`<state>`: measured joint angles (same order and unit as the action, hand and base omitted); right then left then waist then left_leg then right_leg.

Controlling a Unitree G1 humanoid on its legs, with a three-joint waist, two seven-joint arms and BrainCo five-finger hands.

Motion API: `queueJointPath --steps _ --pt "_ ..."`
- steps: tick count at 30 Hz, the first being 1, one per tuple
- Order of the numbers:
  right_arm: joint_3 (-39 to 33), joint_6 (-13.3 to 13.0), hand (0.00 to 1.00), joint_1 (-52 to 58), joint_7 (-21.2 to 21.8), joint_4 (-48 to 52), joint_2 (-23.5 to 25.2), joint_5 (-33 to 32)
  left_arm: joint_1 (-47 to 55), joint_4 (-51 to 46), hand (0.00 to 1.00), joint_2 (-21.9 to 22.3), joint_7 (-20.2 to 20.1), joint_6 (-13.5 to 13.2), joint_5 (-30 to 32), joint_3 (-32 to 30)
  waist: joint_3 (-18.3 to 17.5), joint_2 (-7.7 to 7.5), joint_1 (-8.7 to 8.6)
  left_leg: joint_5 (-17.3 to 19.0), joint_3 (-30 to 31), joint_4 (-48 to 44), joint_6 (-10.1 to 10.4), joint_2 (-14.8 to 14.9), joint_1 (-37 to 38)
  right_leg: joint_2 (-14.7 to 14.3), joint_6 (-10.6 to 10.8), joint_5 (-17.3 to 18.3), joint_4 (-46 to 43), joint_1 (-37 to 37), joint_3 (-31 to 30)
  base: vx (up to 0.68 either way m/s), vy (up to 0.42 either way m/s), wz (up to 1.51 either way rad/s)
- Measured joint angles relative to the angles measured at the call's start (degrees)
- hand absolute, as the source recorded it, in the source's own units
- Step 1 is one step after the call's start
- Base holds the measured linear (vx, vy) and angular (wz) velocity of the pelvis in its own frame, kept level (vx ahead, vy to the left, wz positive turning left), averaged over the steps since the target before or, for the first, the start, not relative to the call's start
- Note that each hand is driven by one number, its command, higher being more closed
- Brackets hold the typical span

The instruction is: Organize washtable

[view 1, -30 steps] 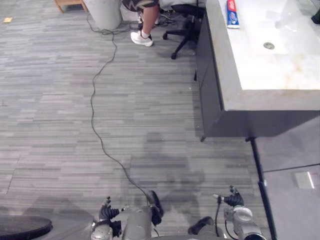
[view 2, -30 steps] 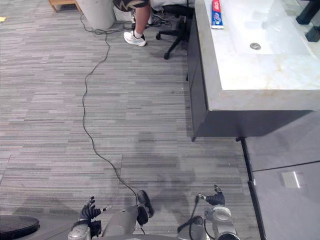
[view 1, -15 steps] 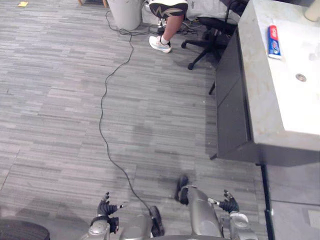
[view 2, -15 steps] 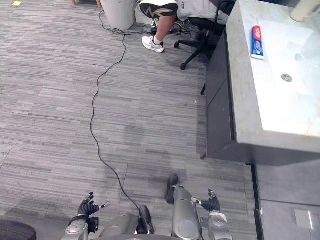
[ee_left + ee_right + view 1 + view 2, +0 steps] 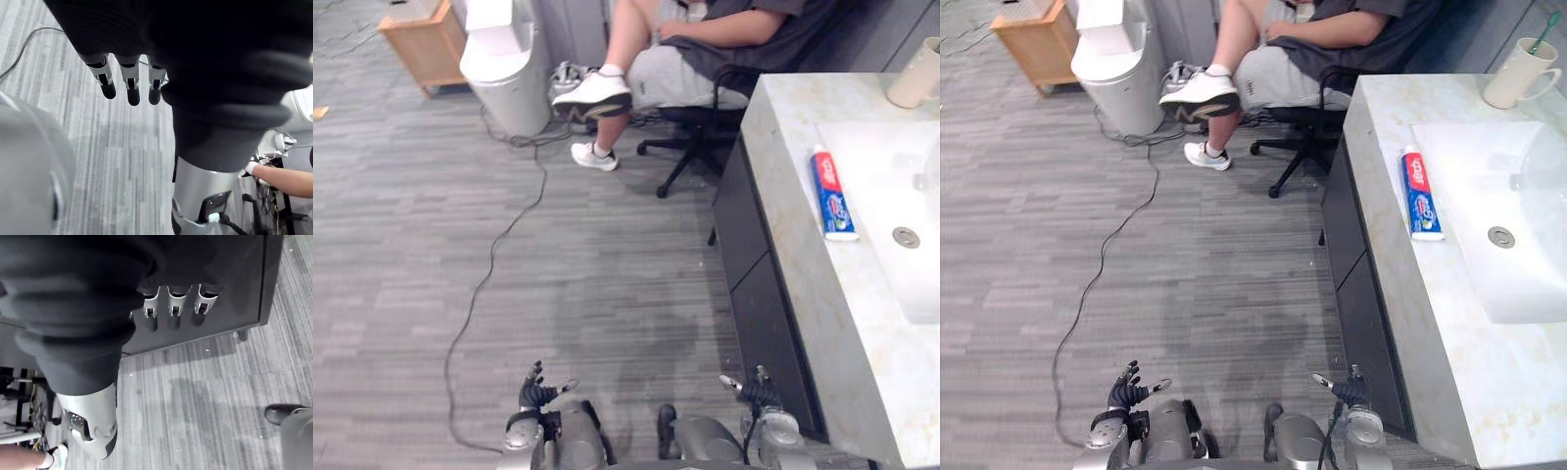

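Observation:
The washtable (image 5: 1383, 137) has a pale marble top on the right, with a white sink (image 5: 1489, 176) set in it. A red, white and blue toothpaste tube (image 5: 1420, 196) lies flat at the sink's left rim. A cream cup (image 5: 1513, 76) holding a green toothbrush (image 5: 1542, 29) stands at the far corner. My left hand (image 5: 540, 392) hangs low over the floor with relaxed fingers (image 5: 128, 88) and holds nothing. My right hand (image 5: 756, 390) hangs beside the dark cabinet front (image 5: 234, 279), fingers (image 5: 173, 308) loose and empty.
A person sits on a black office chair (image 5: 1302, 132) just beyond the washtable's far end, legs crossed. A white toilet (image 5: 1121, 69) and a wooden box (image 5: 1033, 29) stand at the far left. A cable (image 5: 1097, 284) runs across the grey floor.
The whole picture has shifted: the camera has moved, so the washtable top, the cup and the seated person now show more fully. Both hands still hang low and empty.

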<state>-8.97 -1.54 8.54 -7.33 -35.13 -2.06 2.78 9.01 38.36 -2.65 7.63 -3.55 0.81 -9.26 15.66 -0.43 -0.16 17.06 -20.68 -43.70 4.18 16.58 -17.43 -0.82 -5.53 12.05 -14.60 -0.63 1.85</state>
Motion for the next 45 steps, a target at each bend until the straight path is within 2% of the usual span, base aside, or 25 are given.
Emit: queueJointPath --steps 3,4,5,6,8,9,10,12,13,17,18,19,20,21,22,25,27,29,33,35,36,37,38,43,45 --pt "-0.1 -0.1 0.0 0.2 0.0 0.9 0.4 0.1 1.1 -0.7 0.0 0.4 0.2 -0.2 -0.1 -0.5 -0.4 -0.82 1.81 -2.8 8.8 17.0 3.3 -4.5 -2.9 1.7 3.3 2.7 0.8 -3.4 -7.1 0.51 0.345 -1.4" --pt "-0.1 -0.1 0.0 0.6 -0.1 0.4 0.2 0.2 1.2 0.5 0.0 0.7 0.3 -0.2 -0.2 -0.4 -1.9 0.16 1.79 -6.6 11.9 24.1 3.0 -4.9 -2.7 1.9 5.4 5.3 0.1 -4.1 -10.4 0.36 0.364 -1.22" --pt "-0.1 -0.1 0.0 0.8 -0.1 0.0 0.1 0.3 1.2 0.9 0.0 0.9 0.3 -0.1 -0.2 -0.5 -2.5 0.12 1.95 -9.8 12.0 22.7 2.6 -5.0 -2.1 2.5 6.0 6.4 -0.5 -4.4 -12.1 0.56 0.568 -1.47" --pt "0.0 0.1 0.0 1.2 -0.1 -0.4 0.8 0.8 1.2 1.0 0.0 0.9 0.4 -0.1 -0.1 -0.5 -3.4 -1.21 2.48 -10.9 11.3 20.5 1.3 -5.8 -1.6 3.4 7.0 7.2 -1.8 -4.2 -13.9 0.48 0.482 -1.38" --pt "0.9 0.2 0.0 2.3 0.0 -0.4 3.9 2.3 1.1 1.4 0.0 -0.7 0.8 -0.1 -0.1 -0.4 -5.3 -4.74 2.46 -8.3 6.7 16.5 -2.2 -7.2 0.6 6.8 8.7 6.5 -9.4 -1.2 -14.2 0.49 0.499 -1.37" --pt "0.9 0.2 0.0 2.4 0.1 -0.5 4.4 2.4 1.0 1.7 0.0 -0.9 0.8 -0.1 -0.1 -0.2 -5.4 -4.89 2.12 -7.6 5.3 16.6 -2.6 -7.4 1.7 7.5 10.3 5.7 -12.7 0.2 -13.6 0.4 0.425 -1.0" --pt "1.1 0.2 0.0 2.1 0.2 -1.0 4.4 2.5 0.9 1.9 0.0 -1.0 1.2 0.0 -0.1 0.4 -5.6 -5.36 0.85 -6.1 2.2 17.8 -4.0 -7.9 5.5 9.6 14.2 2.8 -21.1 4.2 -9.9 0.38 0.378 -0.86" --pt "1.1 0.2 0.0 1.1 0.2 -2.5 4.1 2.5 0.3 2.4 0.0 -1.3 1.3 -0.1 -0.1 1.3 -5.5 -5.31 0.4 -5.3 -1.4 21.4 -4.3 -8.8 11.3 13.4 12.0 3.0 -29.6 8.4 -1.7 0.34 0.311 -0.87" --pt "1.1 0.0 0.0 -0.4 0.2 -4.2 3.9 2.6 -0.5 3.2 0.0 -2.0 1.2 -0.1 -0.1 2.0 -5.4 -4.72 -0.19 -5.4 -4.0 25.3 -4.3 -9.2 15.7 15.3 9.9 4.3 -31.8 10.5 6.7 0.29 0.229 -0.88" --pt "1.1 -0.4 0.0 -5.3 0.2 -9.3 3.0 2.6 -2.0 4.4 0.0 -4.6 1.2 -0.1 -0.1 2.0 -5.2 -3.5 -1.0 -5.4 -10.4 30.1 -4.3 -8.6 21.4 14.8 7.6 5.1 -23.6 14.5 28.2 0.29 0.161 -0.89" --pt "1.1 -0.4 0.0 -6.5 0.2 -10.5 2.1 2.6 -2.7 5.6 0.0 -5.1 1.2 -0.1 -0.1 1.7 -4.9 -3.18 -1.09 -5.4 -12.2 30.9 -4.3 -8.8 22.6 13.8 4.9 3.4 -19.0 15.3 35.2 0.25 0.058 -0.8" --pt "1.0 -0.4 0.0 -6.7 0.2 -11.3 1.4 2.8 -2.7 6.7 0.0 -5.5 1.2 0.0 -0.1 1.7 -4.8 -3.41 -1.14 -5.3 -13.2 31.2 -4.2 -9.8 24.3 11.1 1.4 -0.6 -12.0 15.2 37.8 0.27 0.031 -0.8" --pt "0.9 -0.4 0.0 -6.4 0.2 -11.3 1.0 3.0 -2.4 7.0 0.0 -5.7 1.2 0.0 -0.1 1.7 -4.8 -3.94 -1.26 -5.3 -13.1 31.2 -3.8 -10.8 25.2 10.0 -0.3 -4.4 -8.7 14.8 37.1 0.33 -0.028 -0.72" --pt "0.5 -0.4 0.0 -5.6 0.2 -11.3 -0.9 3.6 -1.9 7.9 0.0 -5.0 1.1 0.1 0.1 0.8 -5.0 -3.9 -1.95 -4.0 -12.2 30.4 -1.6 -12.2 27.0 8.8 -4.9 -4.7 -5.5 12.8 36.3 0.33 0.0 -0.81" --pt "0.3 -0.4 0.0 -5.6 0.1 -11.3 -2.9 4.0 -1.5 8.5 0.0 -3.4 0.9 0.2 0.6 0.8 -4.9 -1.02 -2.11 -3.2 -11.7 28.5 -0.5 -10.4 27.2 7.0 -4.6 -4.9 -4.0 12.3 34.9 0.31 0.008 -0.78" --pt "-1.7 -0.2 0.0 -4.2 0.1 -11.5 -4.0 4.1 -2.3 9.2 0.0 -2.5 -0.1 0.1 2.3 1.0 -3.8 1.51 -2.96 -3.4 -11.0 16.9 0.4 -6.8 24.8 2.8 -3.4 -4.5 0.3 9.8 30.7 0.24 0.021 -0.76" --pt "-1.9 0.0 0.0 -3.5 0.1 -11.8 -4.0 4.0 -2.1 9.5 0.0 -2.4 -0.1 0.1 2.4 1.0 -3.7 1.48 -2.02 -2.8 -8.3 8.6 2.0 -4.5 23.3 0.6 -3.2 -4.4 2.7 6.6 27.7 0.2 -0.017 -0.91" --pt "-2.3 0.0 0.0 -3.7 -0.1 -11.8 -4.2 4.0 -1.1 9.6 0.0 -1.7 -0.2 0.0 2.6 1.1 -3.7 1.33 -2.07 1.0 -2.6 6.2 0.7 -4.5 20.0 -0.9 -2.1 -4.1 4.6 3.3 22.5 0.2 0.018 -1.25" --pt "-3.0 0.0 0.0 -5.0 -0.2 -11.8 -4.3 4.0 -1.2 9.6 0.0 -0.9 -0.1 -0.1 2.5 0.8 -3.6 0.98 -0.74 1.2 7.1 15.8 0.3 -6.1 14.3 -1.1 -0.7 -3.7 3.9 2.4 12.3 0.2 0.092 -1.46" --pt "-4.5 0.0 0.0 -4.6 -0.3 -12.2 -4.3 4.0 -1.2 10.2 0.0 -0.3 0.0 -0.1 2.1 0.8 -3.8 1.38 -0.44 -1.6 14.4 26.0 3.1 -7.1 14.3 -1.0 0.9 -2.8 2.4 1.8 7.2 0.21 0.184 -1.21" --pt "-4.5 0.0 0.0 -4.2 -0.3 -12.2 -4.2 4.1 -1.3 10.8 0.0 -0.1 0.0 -0.1 2.1 0.8 -4.3 1.98 -0.45 -2.9 14.5 27.6 2.9 -6.9 14.4 -1.1 1.2 -2.6 2.2 1.6 6.5 0.2 0.199 -0.93" --pt "-4.7 0.1 0.0 -3.1 -0.3 -12.2 -4.5 4.0 -1.2 11.4 0.0 0.6 0.0 -0.1 2.1 0.7 -5.2 3.49 -0.63 -7.9 14.2 29.9 2.2 -6.6 14.6 -1.5 2.5 -1.8 1.4 1.5 5.0 0.24 0.265 -0.93" --pt "-5.0 0.4 0.0 -2.5 -0.4 -12.4 -4.7 4.0 -1.1 11.7 0.0 0.8 0.0 0.0 2.1 0.3 -6.0 3.82 -0.46 -9.1 12.4 30.0 2.4 -6.9 16.5 -0.8 3.9 -1.1 0.4 1.2 2.4 0.24 0.27 -0.88" --pt "-6.1 0.7 0.0 -1.5 -0.3 -13.1 -1.4 2.5 -1.5 11.7 0.0 -1.1 0.0 0.0 2.1 0.1 -7.4 0.85 -0.72 -8.7 8.7 34.0 1.1 -10.8 19.5 2.8 6.6 -0.3 1.6 0.7 -0.9 0.2 0.24 -0.36" --pt "-7.5 0.7 0.0 -1.7 -0.4 -13.1 -1.4 1.5 -1.2 11.7 0.0 -1.4 0.0 0.0 2.1 0.1 -7.6 0.85 -0.62 -8.7 8.7 35.1 1.1 -11.8 21.2 3.3 7.1 -0.6 3.1 -1.2 -0.8 0.18 0.125 0.03"
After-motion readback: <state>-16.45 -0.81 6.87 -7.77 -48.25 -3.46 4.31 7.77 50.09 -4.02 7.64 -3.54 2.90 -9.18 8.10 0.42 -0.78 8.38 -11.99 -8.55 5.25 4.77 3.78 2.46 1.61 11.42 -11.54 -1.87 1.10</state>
